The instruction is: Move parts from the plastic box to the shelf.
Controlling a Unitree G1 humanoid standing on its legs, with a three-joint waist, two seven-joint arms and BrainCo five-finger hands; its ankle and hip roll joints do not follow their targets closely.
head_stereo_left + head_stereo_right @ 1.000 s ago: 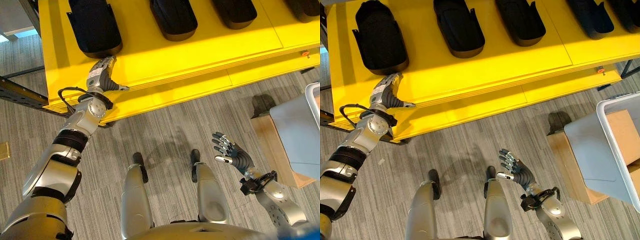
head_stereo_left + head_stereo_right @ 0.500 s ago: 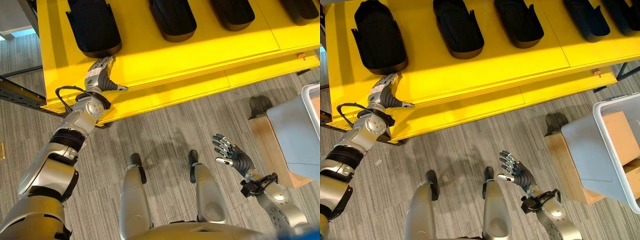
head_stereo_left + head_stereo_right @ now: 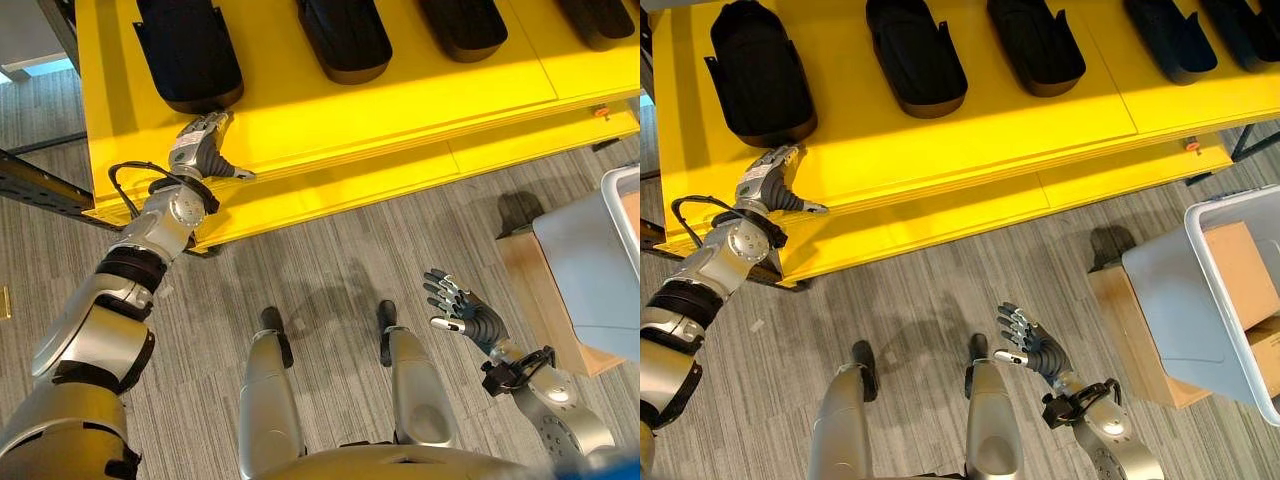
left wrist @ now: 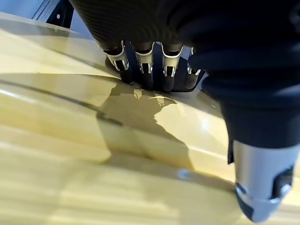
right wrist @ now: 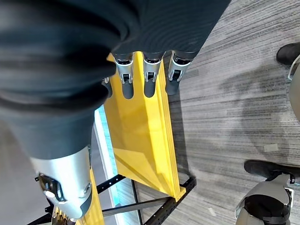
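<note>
Your left hand [image 3: 203, 147] rests at the front edge of the yellow shelf [image 3: 400, 100], fingers relaxed and empty, their tips just short of the black part [image 3: 190, 50] at the shelf's 10 o'clock corner; that placement suggests the part has been set down and let go. More black parts [image 3: 915, 55] sit in a row along the shelf toward 2 o'clock. Your right hand [image 3: 462, 312] hangs over the floor at 4 o'clock, fingers spread, holding nothing. The plastic box [image 3: 1200, 300] stands at 3 o'clock on a wooden stand [image 3: 1120, 300], likely your next reach. No writing is legible anywhere.
</note>
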